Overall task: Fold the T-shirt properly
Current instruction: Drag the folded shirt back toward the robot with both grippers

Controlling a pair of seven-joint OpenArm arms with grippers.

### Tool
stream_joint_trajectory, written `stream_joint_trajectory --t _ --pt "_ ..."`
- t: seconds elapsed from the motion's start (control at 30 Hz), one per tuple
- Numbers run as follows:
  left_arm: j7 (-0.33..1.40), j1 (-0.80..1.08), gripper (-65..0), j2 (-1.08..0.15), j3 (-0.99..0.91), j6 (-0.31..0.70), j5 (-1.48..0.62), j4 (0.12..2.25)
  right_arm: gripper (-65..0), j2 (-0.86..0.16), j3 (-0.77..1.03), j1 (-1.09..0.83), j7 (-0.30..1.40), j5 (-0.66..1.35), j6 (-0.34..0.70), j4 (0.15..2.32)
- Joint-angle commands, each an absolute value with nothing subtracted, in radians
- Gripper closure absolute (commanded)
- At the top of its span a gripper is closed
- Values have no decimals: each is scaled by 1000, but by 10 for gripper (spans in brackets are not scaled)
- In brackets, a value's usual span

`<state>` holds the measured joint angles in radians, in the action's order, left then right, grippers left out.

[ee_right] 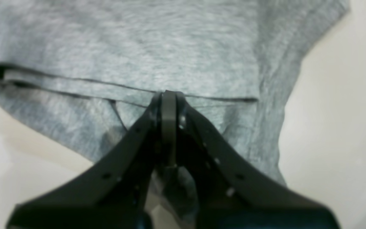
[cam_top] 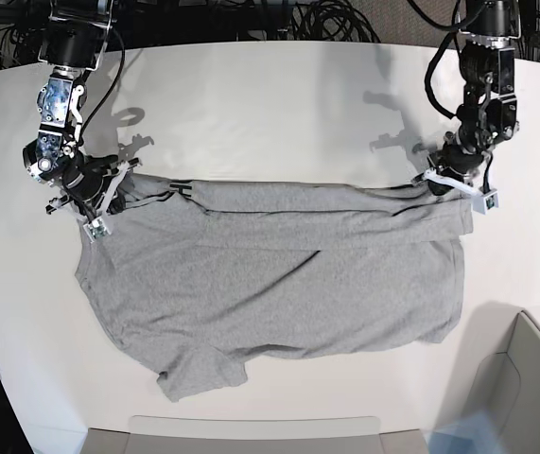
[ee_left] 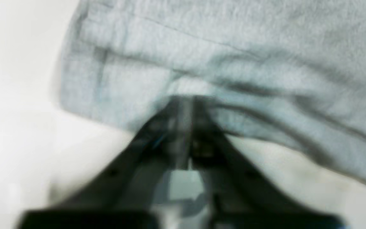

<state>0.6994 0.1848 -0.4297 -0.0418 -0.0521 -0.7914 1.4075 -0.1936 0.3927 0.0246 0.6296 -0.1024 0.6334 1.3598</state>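
Note:
The heather-grey T-shirt (cam_top: 279, 274) lies spread across the white table (cam_top: 270, 104), its far edge folded over in a narrow band and one sleeve sticking out at the near left. Black letter-like marks show on the folded band. My right gripper (cam_top: 118, 186) is at the shirt's far left corner, and the right wrist view shows it (ee_right: 169, 94) shut on layered edges of the T-shirt (ee_right: 138, 47). My left gripper (cam_top: 437, 180) is at the far right corner. Its wrist view is blurred, with the gripper (ee_left: 186, 100) shut on nothing.
Black cables (cam_top: 326, 19) run along the table's far edge. A grey bin (cam_top: 525, 378) stands at the near right corner. A flat grey tray edge (cam_top: 251, 435) shows along the front. White tabletop lies beyond the shirt.

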Motion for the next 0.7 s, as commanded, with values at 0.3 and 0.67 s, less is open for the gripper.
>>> stream_joint_trajectory --t 0.3,0.67 --pt "789 377 0 -464 -153 -81 -773 1601 0 -205 522 -58 654 -110 667 1445" --pt "858 400 0 -429 -291 -81 -774 1900 0 -137 550 -64 657 -110 667 1690"
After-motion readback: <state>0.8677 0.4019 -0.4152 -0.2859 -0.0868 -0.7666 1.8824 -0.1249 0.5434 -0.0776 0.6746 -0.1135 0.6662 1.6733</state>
